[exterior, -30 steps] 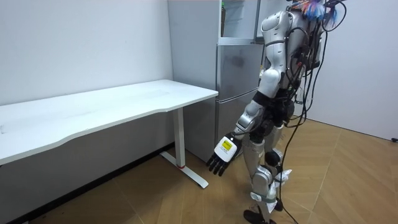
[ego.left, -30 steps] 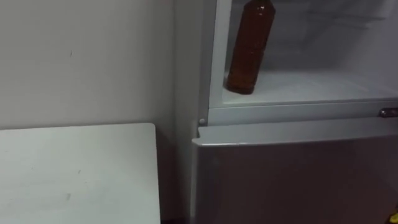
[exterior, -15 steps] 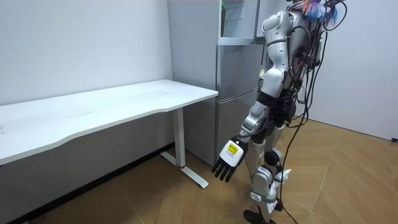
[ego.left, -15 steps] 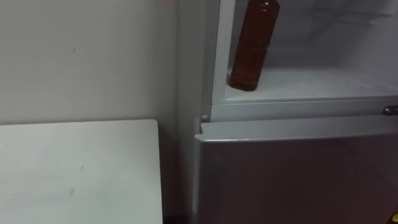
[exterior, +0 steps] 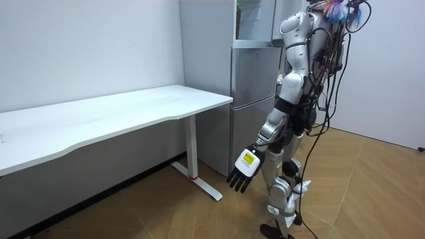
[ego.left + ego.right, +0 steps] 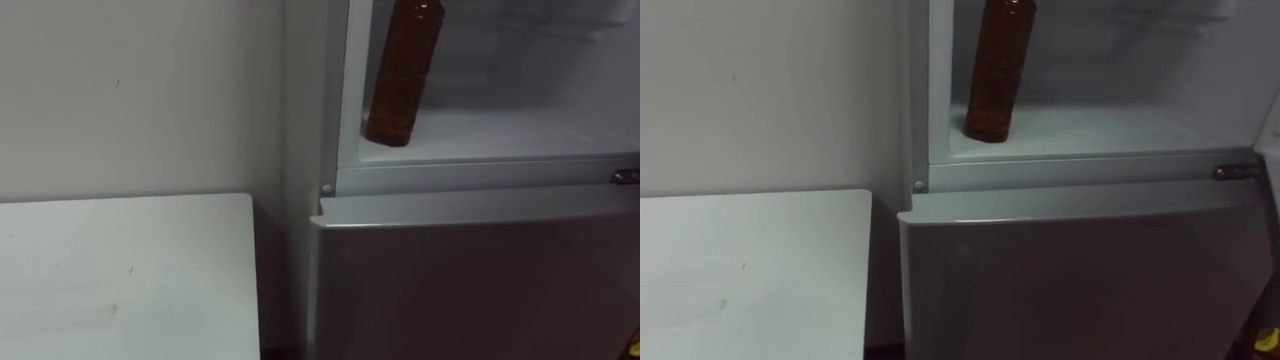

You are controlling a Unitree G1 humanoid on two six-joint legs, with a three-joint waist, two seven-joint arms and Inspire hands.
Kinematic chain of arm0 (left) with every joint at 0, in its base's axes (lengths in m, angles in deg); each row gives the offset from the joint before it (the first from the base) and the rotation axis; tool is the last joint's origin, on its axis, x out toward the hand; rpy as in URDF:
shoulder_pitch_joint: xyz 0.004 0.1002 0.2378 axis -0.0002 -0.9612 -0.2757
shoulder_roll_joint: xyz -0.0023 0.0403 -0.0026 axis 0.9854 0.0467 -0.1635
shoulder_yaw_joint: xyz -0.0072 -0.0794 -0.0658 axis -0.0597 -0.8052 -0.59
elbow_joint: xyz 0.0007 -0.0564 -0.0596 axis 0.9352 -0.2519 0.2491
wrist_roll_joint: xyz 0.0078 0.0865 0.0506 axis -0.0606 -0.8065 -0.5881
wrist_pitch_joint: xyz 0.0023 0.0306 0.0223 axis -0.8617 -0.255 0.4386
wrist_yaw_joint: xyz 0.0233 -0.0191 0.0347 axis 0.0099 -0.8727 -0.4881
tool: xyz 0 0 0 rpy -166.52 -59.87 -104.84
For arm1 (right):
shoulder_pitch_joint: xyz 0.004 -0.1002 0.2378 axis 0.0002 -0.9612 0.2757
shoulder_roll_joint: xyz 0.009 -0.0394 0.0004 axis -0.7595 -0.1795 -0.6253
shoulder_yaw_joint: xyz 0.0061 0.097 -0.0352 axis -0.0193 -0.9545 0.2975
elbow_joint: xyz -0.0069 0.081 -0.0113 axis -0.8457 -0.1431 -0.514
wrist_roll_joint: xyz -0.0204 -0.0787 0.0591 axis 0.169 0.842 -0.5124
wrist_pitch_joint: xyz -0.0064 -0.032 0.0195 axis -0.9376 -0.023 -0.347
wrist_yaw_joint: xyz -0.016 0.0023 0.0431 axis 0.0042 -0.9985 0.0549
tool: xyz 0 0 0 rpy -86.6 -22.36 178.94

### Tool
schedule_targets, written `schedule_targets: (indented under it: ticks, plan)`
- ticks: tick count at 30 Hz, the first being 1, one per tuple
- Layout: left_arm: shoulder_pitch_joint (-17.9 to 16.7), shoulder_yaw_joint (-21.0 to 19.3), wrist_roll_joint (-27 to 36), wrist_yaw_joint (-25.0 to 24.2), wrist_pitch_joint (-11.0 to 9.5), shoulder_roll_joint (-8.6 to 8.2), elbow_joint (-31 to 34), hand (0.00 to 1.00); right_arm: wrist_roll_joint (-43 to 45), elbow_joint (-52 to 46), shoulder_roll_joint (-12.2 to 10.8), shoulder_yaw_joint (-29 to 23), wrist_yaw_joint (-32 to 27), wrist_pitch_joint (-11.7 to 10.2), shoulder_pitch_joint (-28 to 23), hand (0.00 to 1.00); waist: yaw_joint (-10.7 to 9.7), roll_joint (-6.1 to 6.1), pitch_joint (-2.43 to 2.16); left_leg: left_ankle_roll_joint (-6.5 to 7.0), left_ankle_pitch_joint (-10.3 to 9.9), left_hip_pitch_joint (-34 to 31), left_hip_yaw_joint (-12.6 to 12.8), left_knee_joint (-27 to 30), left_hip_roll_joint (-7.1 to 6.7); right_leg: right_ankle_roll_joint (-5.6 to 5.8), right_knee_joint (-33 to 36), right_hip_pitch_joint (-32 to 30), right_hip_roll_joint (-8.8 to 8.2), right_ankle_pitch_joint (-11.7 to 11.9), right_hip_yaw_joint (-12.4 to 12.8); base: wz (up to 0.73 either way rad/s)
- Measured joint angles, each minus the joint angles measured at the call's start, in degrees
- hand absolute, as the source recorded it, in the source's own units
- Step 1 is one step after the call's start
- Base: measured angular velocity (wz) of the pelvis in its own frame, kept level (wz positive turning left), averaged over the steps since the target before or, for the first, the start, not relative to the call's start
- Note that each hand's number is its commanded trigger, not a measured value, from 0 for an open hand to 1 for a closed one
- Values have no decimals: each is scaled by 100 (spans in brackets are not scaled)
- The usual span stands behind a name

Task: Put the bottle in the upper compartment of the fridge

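Observation:
A brown bottle (image 6: 402,80) stands upright on the white shelf (image 6: 510,135) of the open upper fridge compartment, at its left side near the front edge. Nothing holds it. I stand close in front of the fridge (image 5: 255,93). In the room view my left arm hangs down beside my leg, and my left hand (image 5: 244,171) is open with its fingers spread and pointing at the floor, well below the fridge's upper part.
The grey lower fridge door (image 6: 470,280) is closed below the open compartment. A white table (image 6: 120,270) stands to the left of the fridge against the wall, with a narrow gap between them. Wooden floor (image 5: 372,192) lies behind me.
My left hand has swung a little lower and toward the room view's right. The eye view has shifted slightly; the bottle stays in its place on the shelf.

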Motion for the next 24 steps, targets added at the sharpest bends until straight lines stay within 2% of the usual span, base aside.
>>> schedule_targets:
  ticks: [3, 5, 7, 8, 10, 13, 15, 21, 24]
  plan:
    - [22, 6, 3, -4, -76, -20, -98, 0, 362, -210, 0, 58, 33, -2, 2, 0, -2, -19, 11, -1, 0, 14, 11, -6, 2, -6, 8, -4, 6, -4, 17, -4]
    - [31, 5, -6, -5, -95, -15, -103, 0, 431, -740, 25, 53, 32, -159, 93, 0, -5, -51, 19, -3, 2, 15, 6, 6, 11, -12, 2, 5, 8, -7, 20, 0]
    - [41, 6, -55, -6, -190, 19, -106, 0, 865, -997, 232, 55, 53, -523, 239, 0, 7, -130, 45, -8, 4, 19, -8, 14, 26, -29, -46, 49, 4, 6, 24, 6]
    - [41, 8, -55, -6, -194, 24, -108, 0, 897, -1019, 272, 55, 59, -624, 267, 0, 8, -157, 48, -10, 5, 20, -13, 14, 30, -30, -69, 66, 5, 15, 25, 8]
    - [44, 101, -56, -4, -201, 40, -137, 0, 1089, -1215, 308, 55, 185, -980, 345, 0, 38, -185, 17, -13, 4, 10, -23, 14, 41, -26, -151, 120, 12, 48, 18, 5]
    - [46, 272, -113, -6, -199, 41, -163, 0, 1184, -1357, 309, 58, 376, -1308, 445, 0, 133, -172, 11, -1, -7, 8, -57, -11, 51, -2, -322, 198, 26, 160, -28, 0]
    - [59, 301, -124, -5, -198, 50, -162, 0, 1219, -1385, 308, 74, 496, -1397, 450, 0, 188, -147, 9, 11, -14, 1, -74, -26, 51, 11, -331, 199, 20, 181, -57, 2]
    - [56, 397, -135, -5, -191, 63, -162, 0, 1291, -1399, 308, 106, 778, -1469, 452, 0, 285, 44, 3, 53, -34, -5, -82, -28, 29, 65, -328, 212, 2, 213, -63, 1]
    - [57, 395, -245, -6, -191, 72, -159, 0, 1291, -1398, 308, 107, 917, -1468, 451, 0, 283, 59, 3, 55, -35, -6, -82, -38, 26, 67, -332, 209, 6, 212, -65, 0]
